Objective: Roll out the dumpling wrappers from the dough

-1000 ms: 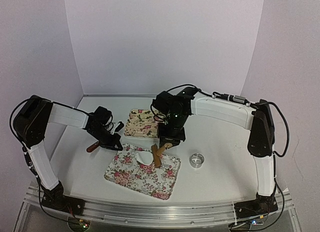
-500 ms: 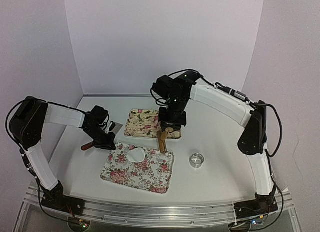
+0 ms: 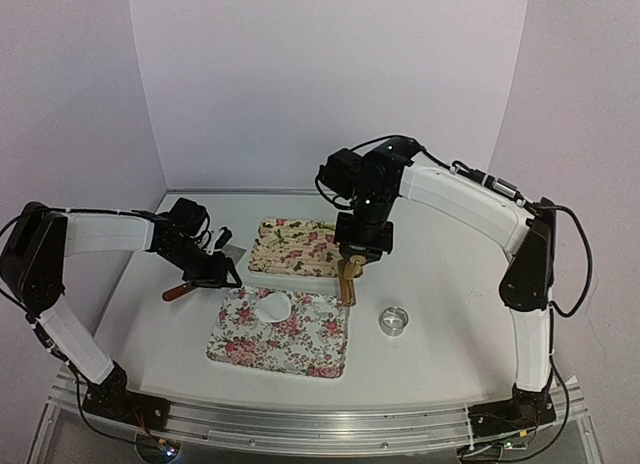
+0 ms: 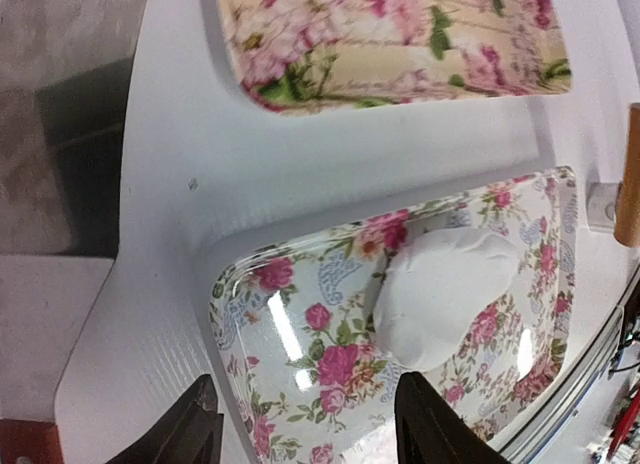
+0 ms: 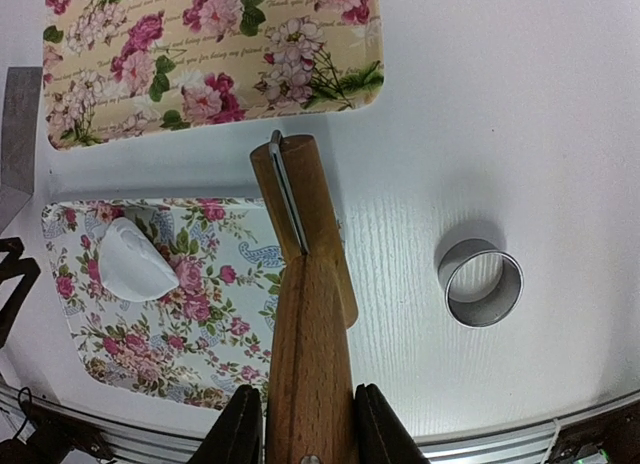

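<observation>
A white lump of dough (image 3: 272,307) (image 4: 448,296) (image 5: 134,260) lies on the pale blue flowered tray (image 3: 300,346) (image 4: 300,324) (image 5: 160,334). No flat dumpling wrappers show. My left gripper (image 3: 226,275) (image 4: 310,436) stands open over the tray's left end, with the tray rim in view between its fingers and nothing held. To the right of the dough, my right gripper (image 3: 350,266) (image 5: 308,429) is shut on the handle of a wooden rolling tool (image 3: 346,282) (image 5: 305,274) (image 4: 628,174), which hangs over the tray's right edge.
A beige flowered tray (image 3: 295,246) (image 4: 400,34) (image 5: 210,54) lies behind the blue one. A small metal ring (image 3: 393,320) (image 5: 482,282) stands to the right on the table. A scraper with a red handle (image 3: 180,292) (image 4: 20,444) and grey blade (image 4: 60,114) lies by my left gripper.
My left gripper has opened and let go of the blue tray, which now lies straighter. My right arm has carried the wooden tool right, off the dough to the tray's edge.
</observation>
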`<state>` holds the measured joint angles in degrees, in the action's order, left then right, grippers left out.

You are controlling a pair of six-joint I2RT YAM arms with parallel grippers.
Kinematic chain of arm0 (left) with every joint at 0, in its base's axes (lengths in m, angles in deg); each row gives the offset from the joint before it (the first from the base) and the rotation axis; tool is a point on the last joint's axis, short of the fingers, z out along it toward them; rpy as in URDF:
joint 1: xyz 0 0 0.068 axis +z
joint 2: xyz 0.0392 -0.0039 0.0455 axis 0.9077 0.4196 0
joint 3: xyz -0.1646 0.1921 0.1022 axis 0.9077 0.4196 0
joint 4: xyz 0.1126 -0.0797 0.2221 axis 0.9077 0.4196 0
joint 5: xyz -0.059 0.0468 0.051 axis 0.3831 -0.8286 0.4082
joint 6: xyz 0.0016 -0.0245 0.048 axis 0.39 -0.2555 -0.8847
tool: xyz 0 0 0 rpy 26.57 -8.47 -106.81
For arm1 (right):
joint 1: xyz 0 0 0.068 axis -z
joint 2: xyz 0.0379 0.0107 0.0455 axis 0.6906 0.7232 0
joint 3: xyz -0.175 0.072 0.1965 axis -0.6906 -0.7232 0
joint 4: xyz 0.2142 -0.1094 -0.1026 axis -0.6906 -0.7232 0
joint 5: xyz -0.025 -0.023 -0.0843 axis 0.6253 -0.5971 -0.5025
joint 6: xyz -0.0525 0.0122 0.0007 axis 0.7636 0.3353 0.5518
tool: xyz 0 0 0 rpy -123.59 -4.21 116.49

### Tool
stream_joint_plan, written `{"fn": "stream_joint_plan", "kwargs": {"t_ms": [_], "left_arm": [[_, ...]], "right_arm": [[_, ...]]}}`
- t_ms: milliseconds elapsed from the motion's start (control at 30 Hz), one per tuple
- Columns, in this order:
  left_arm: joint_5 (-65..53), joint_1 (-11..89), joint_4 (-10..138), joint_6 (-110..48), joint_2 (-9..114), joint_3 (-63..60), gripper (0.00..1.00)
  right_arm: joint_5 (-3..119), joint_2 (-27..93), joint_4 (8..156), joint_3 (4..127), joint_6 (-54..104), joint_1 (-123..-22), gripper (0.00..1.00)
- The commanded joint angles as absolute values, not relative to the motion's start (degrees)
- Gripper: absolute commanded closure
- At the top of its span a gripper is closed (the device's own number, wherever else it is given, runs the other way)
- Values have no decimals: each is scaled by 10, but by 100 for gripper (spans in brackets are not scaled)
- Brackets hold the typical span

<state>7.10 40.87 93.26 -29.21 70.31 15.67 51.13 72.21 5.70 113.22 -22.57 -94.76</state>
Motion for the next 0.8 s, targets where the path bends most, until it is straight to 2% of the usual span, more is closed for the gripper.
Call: {"fn": "stream_joint_plan", "kwargs": {"t_ms": [0,167,533,767], "left_arm": [[81,412,932,-400,649,136,40],[111,412,927,-500,710,102,40],[127,409,892,-561,791,59,47],[109,385,888,-572,820,57,48]], "right_arm": [[491,668,22,1110,-238,-949,100],[499,654,45,1088,-244,-949,100],[513,652,51,1092,-242,-949,100],[525,664,54,1105,-234,-949,100]]}}
